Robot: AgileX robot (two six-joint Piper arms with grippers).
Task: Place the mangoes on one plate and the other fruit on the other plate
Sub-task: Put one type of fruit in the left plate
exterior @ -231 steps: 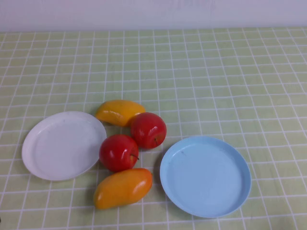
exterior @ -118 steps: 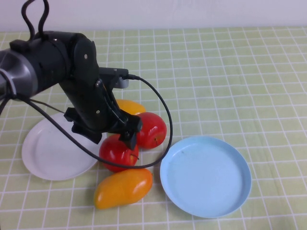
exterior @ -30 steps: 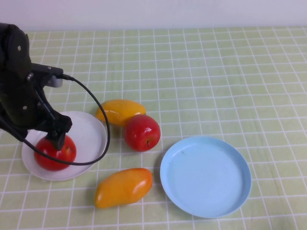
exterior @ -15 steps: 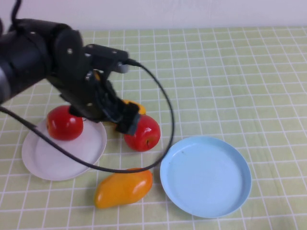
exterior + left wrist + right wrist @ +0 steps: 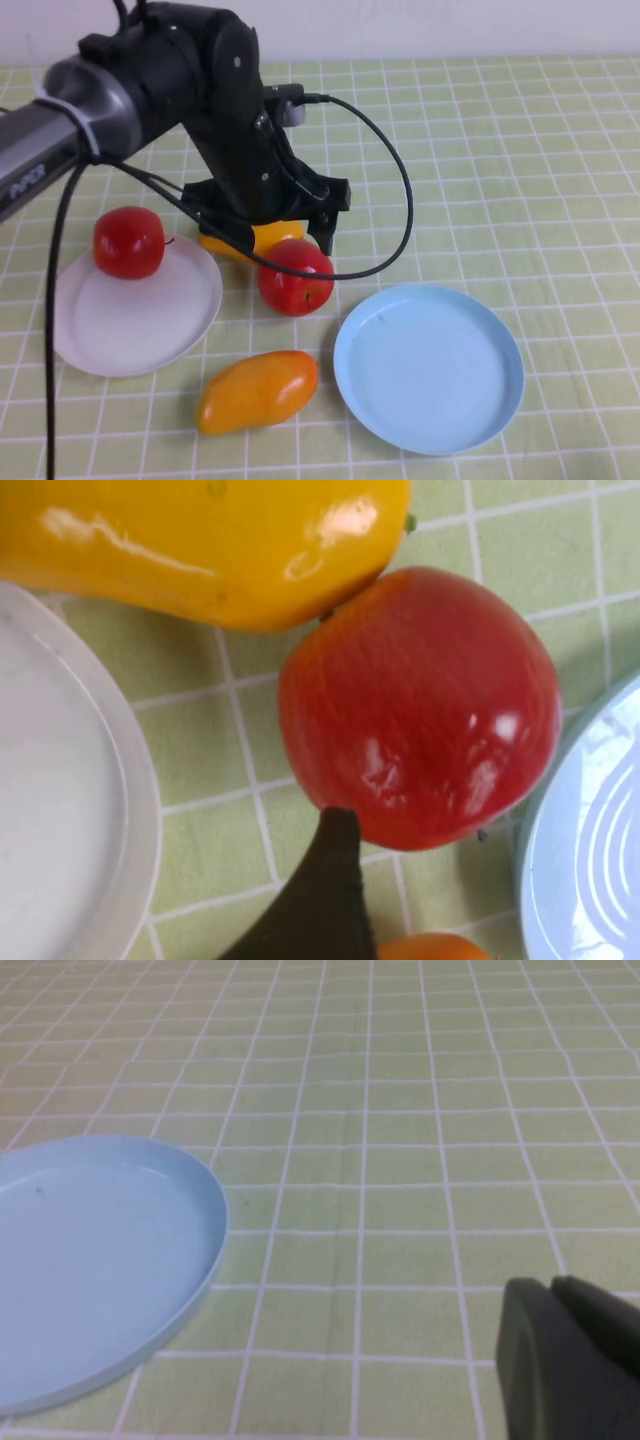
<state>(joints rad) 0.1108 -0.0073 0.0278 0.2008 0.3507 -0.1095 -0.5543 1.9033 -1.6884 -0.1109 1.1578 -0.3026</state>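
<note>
One red apple rests on the far rim of the white plate. The second apple lies on the cloth between the plates, touching a mango that my left arm partly hides. My left gripper hovers open just above this apple, holding nothing; one dark finger shows beside it. Another mango lies near the front, left of the empty blue plate. My right gripper is shut and empty over the cloth, right of the blue plate, outside the high view.
A green checked cloth covers the table up to a white wall at the back. The left arm's black cable loops out over the cloth toward the blue plate.
My left arm has swung right from the white plate to above the second apple. The first apple has moved from the cloth onto the plate and now sits at its far rim.
</note>
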